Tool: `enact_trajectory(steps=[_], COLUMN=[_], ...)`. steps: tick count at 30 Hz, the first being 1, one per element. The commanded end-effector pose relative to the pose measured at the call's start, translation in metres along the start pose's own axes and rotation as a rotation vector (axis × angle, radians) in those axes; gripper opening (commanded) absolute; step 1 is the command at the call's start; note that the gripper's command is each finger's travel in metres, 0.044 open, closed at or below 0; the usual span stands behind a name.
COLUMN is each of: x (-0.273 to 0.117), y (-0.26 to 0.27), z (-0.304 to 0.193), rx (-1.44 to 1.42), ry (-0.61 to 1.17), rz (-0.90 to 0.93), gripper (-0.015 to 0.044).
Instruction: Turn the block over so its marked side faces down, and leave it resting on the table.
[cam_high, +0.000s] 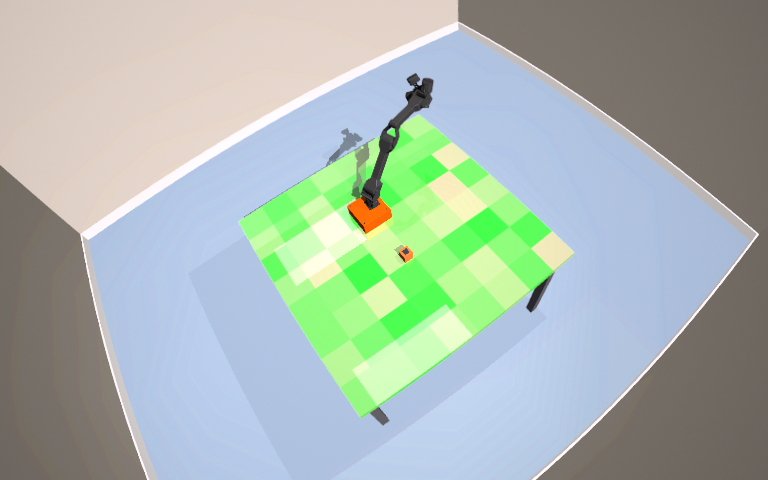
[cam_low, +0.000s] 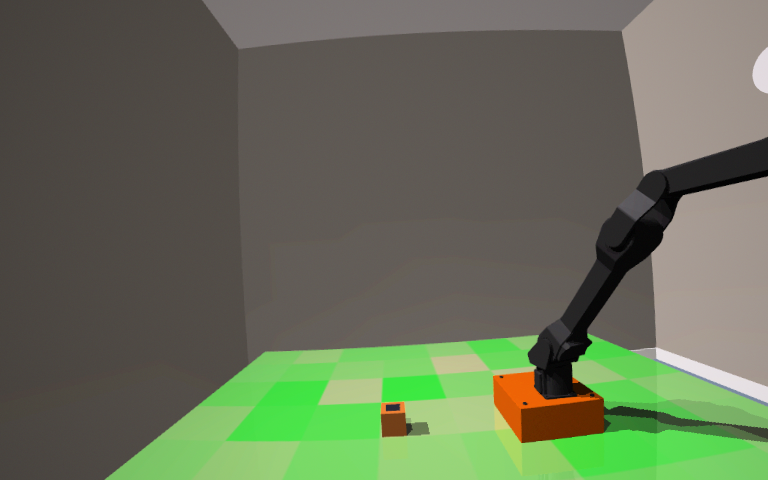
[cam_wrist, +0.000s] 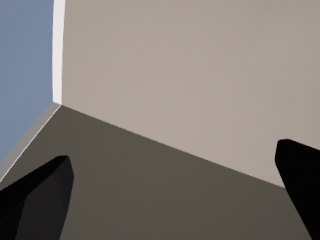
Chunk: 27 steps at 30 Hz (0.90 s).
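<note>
Arm (cam_high: 390, 135) raised high, extended; end effector (cam_high: 420, 84) wide open, empty.

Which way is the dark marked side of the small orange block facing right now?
Up. The small orange block rests on the green checkered table, its dark square mark on the top face in the top and exterior views.

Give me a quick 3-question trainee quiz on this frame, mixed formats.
1. True or false: the block lies with its dark marked side up.
2. The tool is: A) shut on the block, B) open, aimed at the walls, C) resting on the table.
3. Fill in: the arm is mounted on an ___ base.

Key: 1 true; 2 B; 3 orange.
</note>
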<state>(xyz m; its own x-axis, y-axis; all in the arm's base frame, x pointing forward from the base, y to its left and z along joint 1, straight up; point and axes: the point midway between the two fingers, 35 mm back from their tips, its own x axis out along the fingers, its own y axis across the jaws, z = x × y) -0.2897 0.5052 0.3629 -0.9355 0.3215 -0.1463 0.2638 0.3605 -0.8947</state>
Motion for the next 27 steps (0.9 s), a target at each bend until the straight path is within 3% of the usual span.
enact_trajectory(steps=[1,8,15,27], x=[-0.002,-0.08,-0.186,-0.384], y=[0.002,0.069,0.135,0.223], z=[-0.002,-0.052,-0.084,-0.069], rx=[0.008,0.326,0.66,1.266], ry=[0.005,0.207,0.47,0.994], rz=[0.005,0.164,0.291,0.37], gripper=[0.0426,0.044,0.044,0.044])
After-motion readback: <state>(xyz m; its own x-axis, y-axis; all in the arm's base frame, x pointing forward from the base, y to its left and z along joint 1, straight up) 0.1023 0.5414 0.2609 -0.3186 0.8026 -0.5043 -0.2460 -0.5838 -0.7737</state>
